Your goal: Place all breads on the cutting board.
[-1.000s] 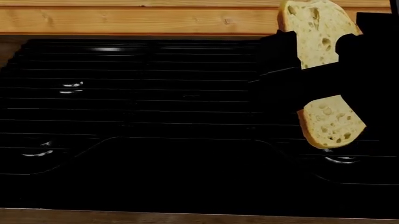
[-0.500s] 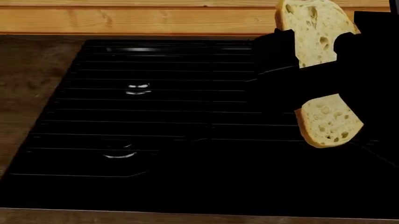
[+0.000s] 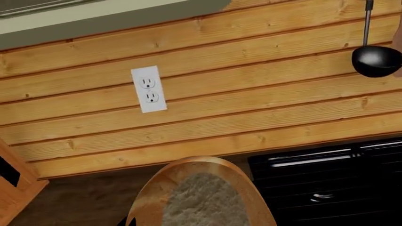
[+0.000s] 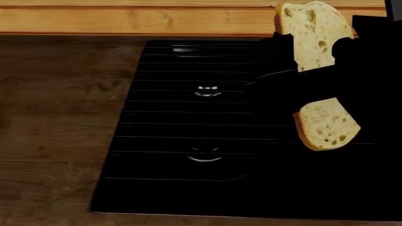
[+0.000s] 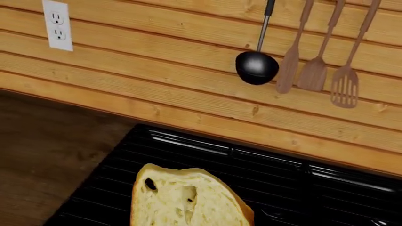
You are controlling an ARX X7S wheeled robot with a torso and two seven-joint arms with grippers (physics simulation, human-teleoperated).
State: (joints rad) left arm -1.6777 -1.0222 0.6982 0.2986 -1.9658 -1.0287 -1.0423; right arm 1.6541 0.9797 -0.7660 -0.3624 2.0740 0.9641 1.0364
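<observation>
Right gripper (image 4: 314,84), a black silhouette at the right of the head view, is clamped on the bread slice (image 4: 317,35) — pale cream crumb with air holes and a golden crust — and holds it raised above the black stovetop (image 4: 188,122). A dark bar of the gripper crosses the slice, so its upper part shows against the wooden wall (image 4: 125,21) and its lower part below, over the grate. In the right wrist view the same slice (image 5: 185,200) fills the lower middle, with the ribbed stovetop (image 5: 314,183) behind it and brown desk (image 5: 50,155) surface alongside.

Left gripper itself cannot be made out in any view, and whether it is apart or together cannot be told; the left wrist view shows a rounded golden-brown object with a paler centre (image 3: 201,197) right in front of the camera, too close to identify surely.

On the plank wall hang a black ladle (image 5: 257,66), two wooden utensils (image 5: 301,52) and a slotted spatula (image 5: 345,84) — all above the stovetop. A white outlet (image 5: 58,26) sits on the wall farther along, also seen from the left wrist (image 3: 148,89). Dark wooden desk (image 4: 56,122) lies to the left of the stovetop in the head view.
</observation>
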